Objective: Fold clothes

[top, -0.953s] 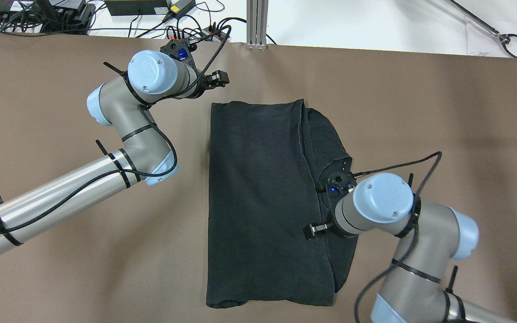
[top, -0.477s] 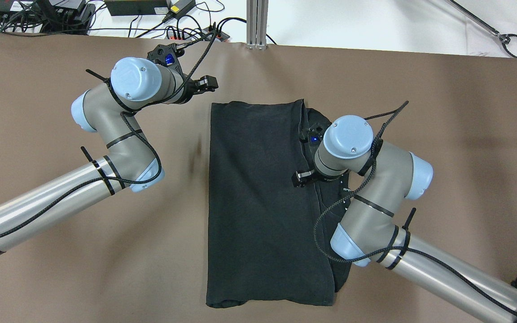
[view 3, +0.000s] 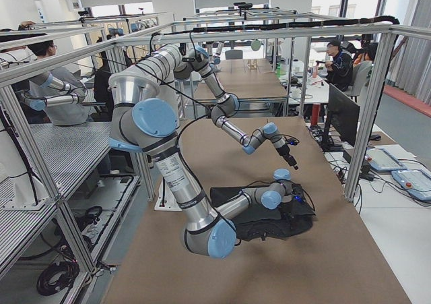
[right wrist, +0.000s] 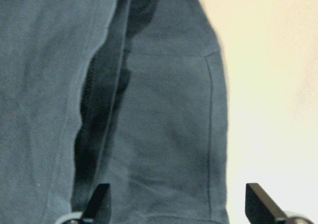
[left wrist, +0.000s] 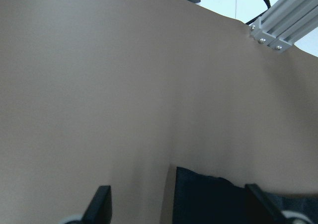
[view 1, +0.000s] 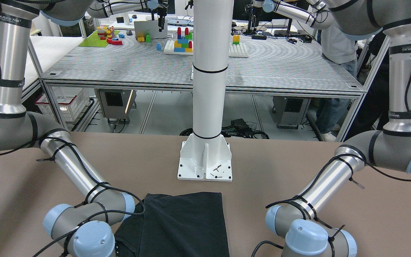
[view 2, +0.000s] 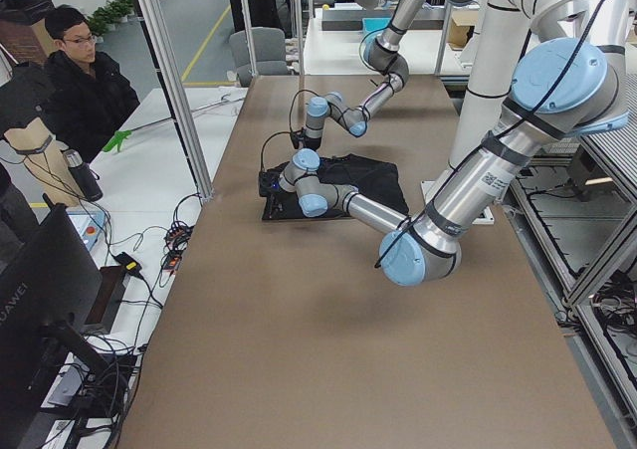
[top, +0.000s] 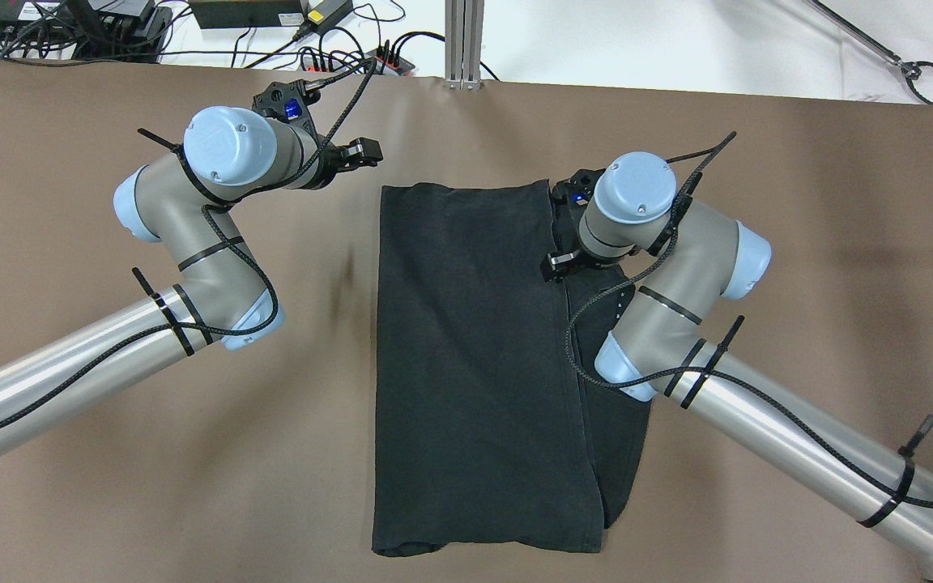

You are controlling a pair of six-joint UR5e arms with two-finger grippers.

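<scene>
Beneath right arm (top: 790, 441), edge of black garment (top: 466, 348) hidden; left pincer (left wrist: 180, 204), right pincer (right wrist: 179, 201) agape, empty.

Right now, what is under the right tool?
The right tool hangs open over the black shirt, above its lower layer beside the folded-over edge. Anything beneath the cloth is hidden.

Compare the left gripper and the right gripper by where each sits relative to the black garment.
The left gripper hangs over bare table, just off the black garment's far left corner. The right gripper hangs over the garment itself, by its folded right edge. The left wrist view shows mostly table, while the right wrist view shows mostly cloth. Both grippers are open and hold nothing.
</scene>
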